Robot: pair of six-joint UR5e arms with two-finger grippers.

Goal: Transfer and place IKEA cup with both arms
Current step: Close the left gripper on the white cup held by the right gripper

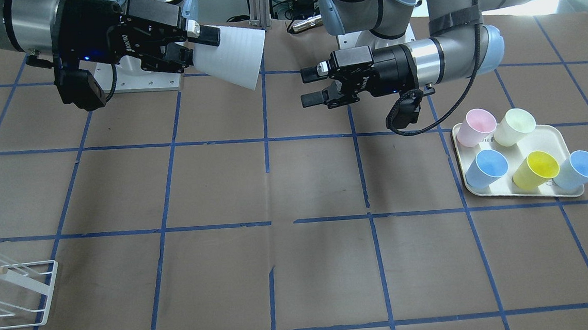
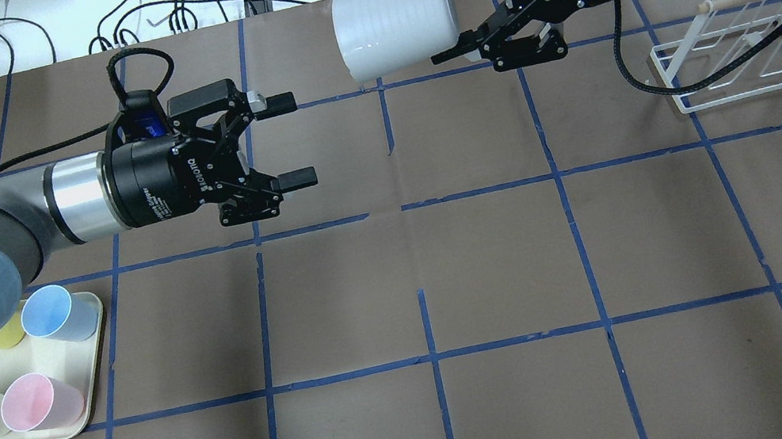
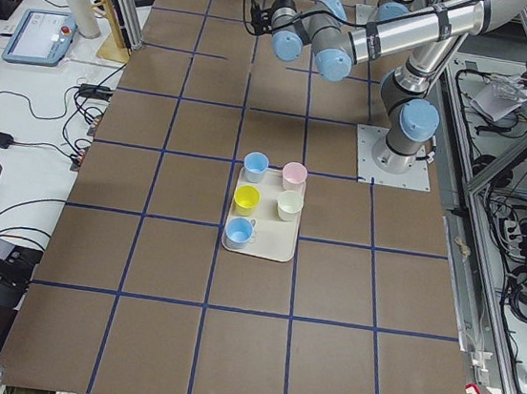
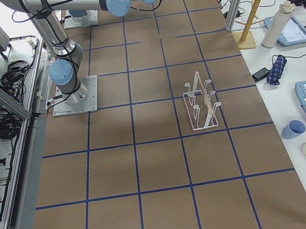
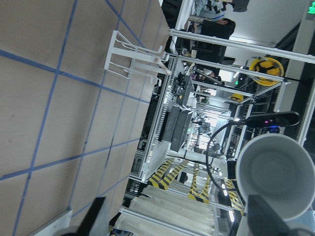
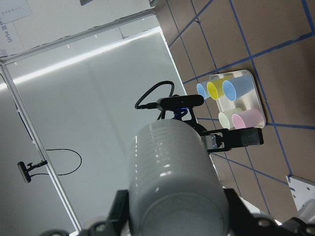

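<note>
My right gripper is clamped on the IKEA cup. Its two black fingers pinch the narrow base end from opposite sides, and the jaws stand about as far apart as that end is wide. I hold the cup in the air over the brown table, touching nothing else. It is a plain whitish plastic tumbler, smooth and slightly glossy. It has no handle, fine rings run around its wall, and it tapers from a wide rim to a smaller bottom. It lies on its side with its long axis close to level, running along the table from my right arm towards my left. The open mouth faces my left gripper, whose wrist camera looks into the round, hollow inside. That gripper's jaws are spread wide and hold nothing. Its flat black fingertips point at the cup's rim, with a clear gap between them and the cup. Below my left arm a cream tray with rounded corners carries pink, pale green-cream, yellow and two light-blue cups. A white wire rack with a wooden dowel stands on the table near my right arm.
</note>
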